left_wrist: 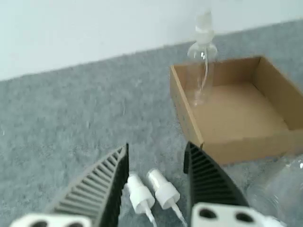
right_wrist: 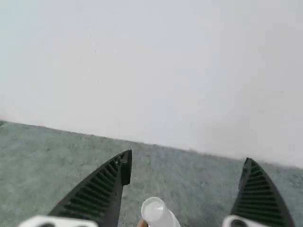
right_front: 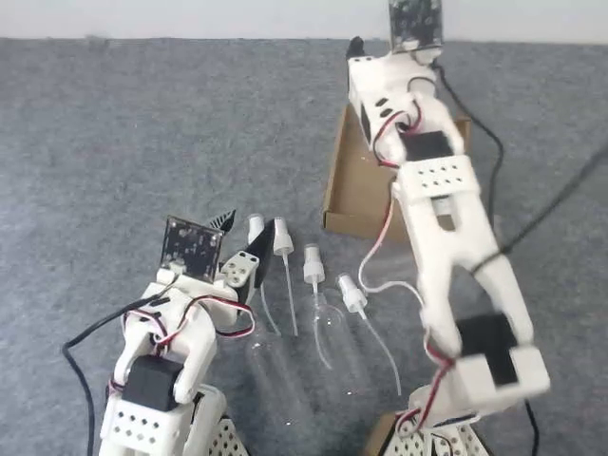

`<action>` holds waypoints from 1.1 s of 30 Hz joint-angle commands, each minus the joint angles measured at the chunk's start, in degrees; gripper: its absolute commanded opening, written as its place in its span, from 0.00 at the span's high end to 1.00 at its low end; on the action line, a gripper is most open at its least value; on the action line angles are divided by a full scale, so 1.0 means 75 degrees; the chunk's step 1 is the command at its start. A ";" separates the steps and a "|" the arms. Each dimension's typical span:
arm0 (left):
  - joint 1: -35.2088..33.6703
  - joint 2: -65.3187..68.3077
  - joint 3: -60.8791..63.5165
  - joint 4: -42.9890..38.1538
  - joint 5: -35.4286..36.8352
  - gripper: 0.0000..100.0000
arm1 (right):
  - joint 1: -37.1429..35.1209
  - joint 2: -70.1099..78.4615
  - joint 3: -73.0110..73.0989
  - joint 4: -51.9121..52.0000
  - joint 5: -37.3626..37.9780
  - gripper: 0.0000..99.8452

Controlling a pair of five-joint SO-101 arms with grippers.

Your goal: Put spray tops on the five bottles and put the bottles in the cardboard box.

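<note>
The cardboard box (right_front: 353,195) (left_wrist: 236,113) lies at the far side of the grey carpet. One clear bottle (left_wrist: 202,56) with a white spray top stands upright in its far corner. Above that bottle's spray top (right_wrist: 156,213) my right gripper (right_wrist: 187,158) (right_front: 358,49) hangs open, its fingers wide apart on either side and not touching it. My left gripper (left_wrist: 156,148) (right_front: 237,239) is open just above two loose spray tops (left_wrist: 139,196) (left_wrist: 163,189). Several spray tops (right_front: 283,237) (right_front: 313,264) (right_front: 351,293) lie in a row, with clear bottles (right_front: 328,332) lying beside them.
The right arm (right_front: 446,218) stretches over the near right part of the box and hides much of it. A clear bottle (left_wrist: 284,184) lies close to my left gripper. A white wall stands behind the carpet. Bare carpet lies to the left of the box.
</note>
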 commanded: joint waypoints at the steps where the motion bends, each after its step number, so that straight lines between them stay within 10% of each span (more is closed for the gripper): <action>1: -0.0012 -0.0152 -0.0041 -0.0188 0.0000 0.83 | 0.0006 -0.1881 -0.0445 0.1518 -0.0082 0.70; 22: -0.0012 -0.0152 -0.0018 -0.0188 0.0000 0.84 | 0.0651 -0.5046 -0.0422 0.9946 -0.0070 0.70; 33: -0.0012 -0.0152 -0.0018 -0.0188 0.0000 0.84 | -0.0076 -0.5070 0.3212 0.8176 -0.2426 0.70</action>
